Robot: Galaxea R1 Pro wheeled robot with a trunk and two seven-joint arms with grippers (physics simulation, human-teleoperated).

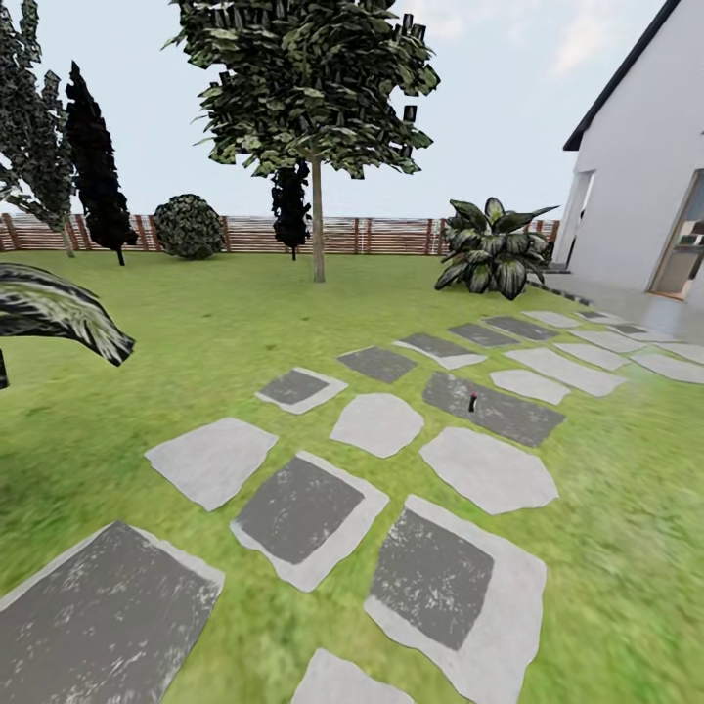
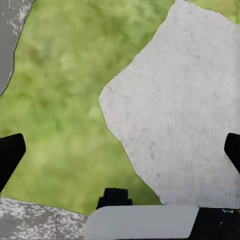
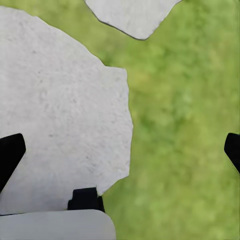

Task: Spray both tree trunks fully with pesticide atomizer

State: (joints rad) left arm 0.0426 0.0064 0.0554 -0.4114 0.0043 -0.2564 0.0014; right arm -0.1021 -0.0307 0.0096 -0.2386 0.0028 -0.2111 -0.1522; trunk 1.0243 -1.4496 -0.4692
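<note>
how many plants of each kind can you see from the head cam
broad-crowned tree with pale trunk: 1
dark narrow conifers: 2
grey-green tree cut by the left edge: 1
round bush: 1
striped-leaf plants: 2
total: 7

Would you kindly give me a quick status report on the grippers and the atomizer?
Left gripper open, empty, over grass and paving. Right gripper open, empty. Pesticide atomizer upright on a dark paving stone ahead. Tree trunk farther off to the left; nothing in the way.
</note>
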